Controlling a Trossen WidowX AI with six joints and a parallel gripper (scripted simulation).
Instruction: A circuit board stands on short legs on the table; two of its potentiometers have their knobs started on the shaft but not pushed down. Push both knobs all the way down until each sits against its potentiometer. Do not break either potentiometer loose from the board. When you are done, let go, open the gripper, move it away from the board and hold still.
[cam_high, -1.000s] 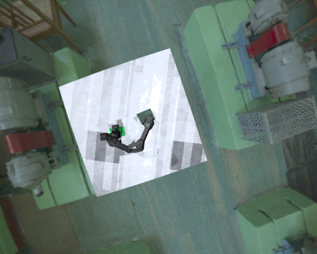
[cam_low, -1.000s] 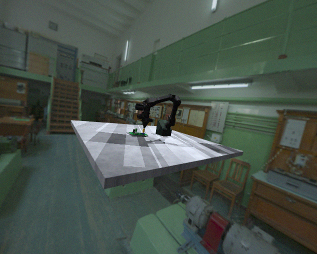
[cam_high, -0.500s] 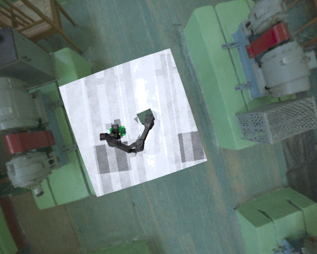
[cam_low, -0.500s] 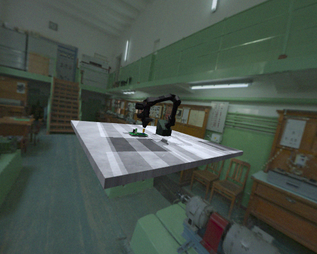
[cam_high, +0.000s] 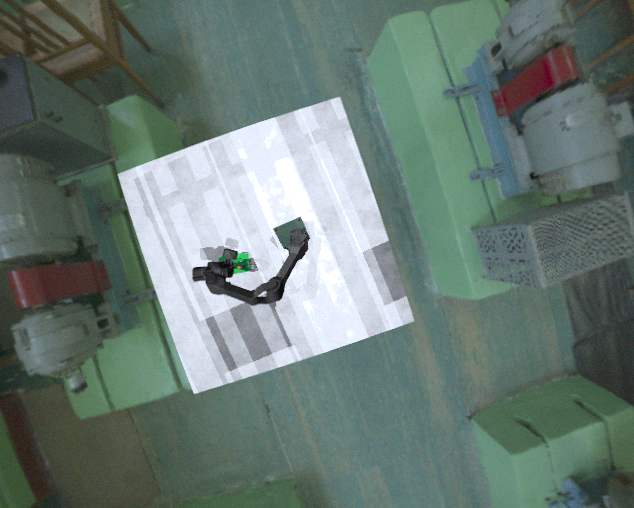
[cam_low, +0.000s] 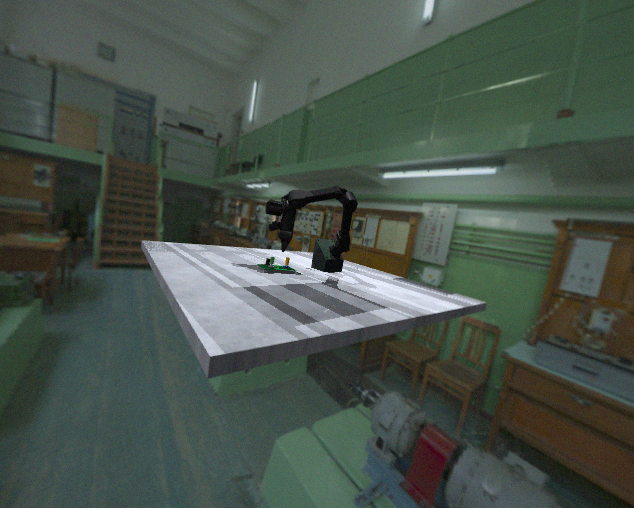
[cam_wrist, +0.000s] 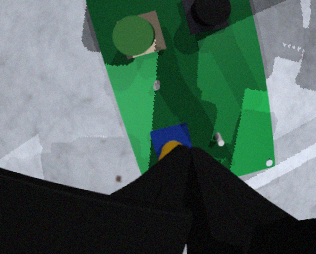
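The green circuit board (cam_high: 245, 257) (cam_low: 275, 269) (cam_wrist: 132, 95) stands on the table. An orange knob (cam_low: 287, 261) (cam_wrist: 170, 148) stands upright over a blue potentiometer (cam_wrist: 169, 135); the fingers partly cover it in the wrist view. A round green knob (cam_low: 272, 259) (cam_wrist: 133, 35) sits over a beige, square-based part, and a black knob (cam_low: 267, 261) (cam_wrist: 212, 10) over a dark one. How far down each knob sits is not clear. My gripper (cam_low: 284, 249) (cam_wrist: 186, 157) is shut and empty, its tips together above the board, apart from the orange knob in the exterior view.
Two small metal pins (cam_wrist: 156, 85) (cam_wrist: 220, 140) stand on the board near the blue potentiometer. The arm's dark base block (cam_high: 285, 229) (cam_low: 323, 257) is on the table beside the board. Shadows cross the pale table (cam_high: 338, 312) (cam_low: 211, 301).
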